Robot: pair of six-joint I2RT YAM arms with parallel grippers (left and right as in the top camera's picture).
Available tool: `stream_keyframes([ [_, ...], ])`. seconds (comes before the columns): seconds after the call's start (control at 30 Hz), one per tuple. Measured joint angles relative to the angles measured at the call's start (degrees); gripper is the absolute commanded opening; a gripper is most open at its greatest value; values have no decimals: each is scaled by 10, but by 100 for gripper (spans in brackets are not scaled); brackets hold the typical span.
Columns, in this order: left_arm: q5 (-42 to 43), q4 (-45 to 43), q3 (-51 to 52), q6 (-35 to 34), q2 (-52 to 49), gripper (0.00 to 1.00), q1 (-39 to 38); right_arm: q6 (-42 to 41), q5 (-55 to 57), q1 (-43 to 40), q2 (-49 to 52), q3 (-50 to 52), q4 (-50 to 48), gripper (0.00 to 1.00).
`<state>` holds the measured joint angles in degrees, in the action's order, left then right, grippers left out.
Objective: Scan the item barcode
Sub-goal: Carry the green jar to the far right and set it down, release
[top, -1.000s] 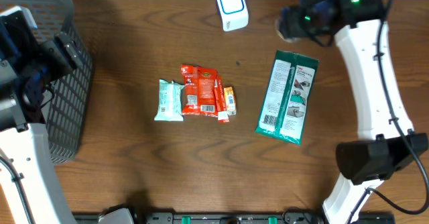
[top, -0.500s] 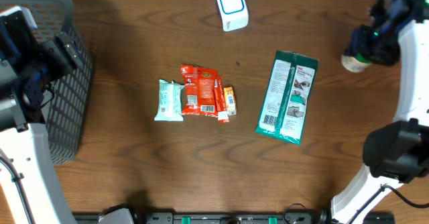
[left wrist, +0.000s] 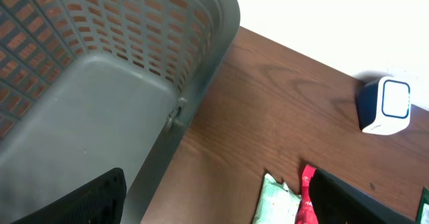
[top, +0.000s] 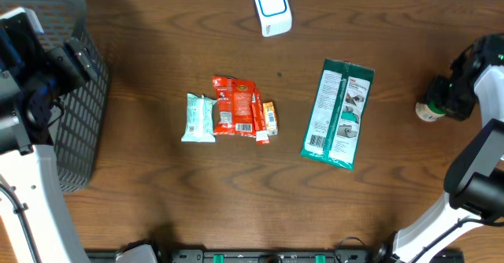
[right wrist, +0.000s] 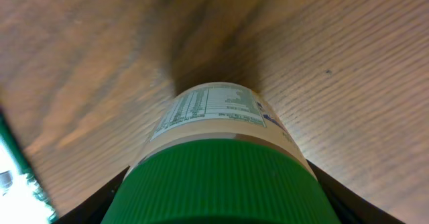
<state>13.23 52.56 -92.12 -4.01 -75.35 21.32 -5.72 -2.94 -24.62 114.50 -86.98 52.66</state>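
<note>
Right wrist | right gripper (right wrist: 216,205) clamps round bottle (right wrist: 213,113), ribbed green cap | left gripper (left wrist: 224,200) agape near mesh basket (left wrist: 100,83)

table (top: 157,200): dark brown wood grain | wall (left wrist: 322,9): plain white | light: even

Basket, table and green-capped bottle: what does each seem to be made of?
Basket: grey moulded plastic, matte, judging by its even lattice of holes.
Table: brown wood or wood-look laminate with a low sheen; grain lines show, but which of the two is unclear.
Bottle: probably plastic, with a glossy printed label; its green cap looks like ribbed plastic.
</note>
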Motion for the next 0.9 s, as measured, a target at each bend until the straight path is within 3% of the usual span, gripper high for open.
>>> stream_keyframes([
  [0.1, 0, 0, 0, 0, 0, 87, 0, -6, -1, -6, 0, 26, -24, 6],
  [0.27, 0, 0, 0, 0, 0, 87, 0, -14, -1, -7, 0, 35, -31, 59],
  [0.37, 0, 0, 0, 0, 0, 87, 0, -18, 0, -7, 0, 35, -29, 83],
  [0.6, 0, 0, 0, 0, 0, 87, 0, -20, -1, -7, 0, 20, 29, 99],
  [0.9, 0, 0, 0, 0, 0, 87, 0, -10, -24, -6, 0, -199, 227, 93],
])
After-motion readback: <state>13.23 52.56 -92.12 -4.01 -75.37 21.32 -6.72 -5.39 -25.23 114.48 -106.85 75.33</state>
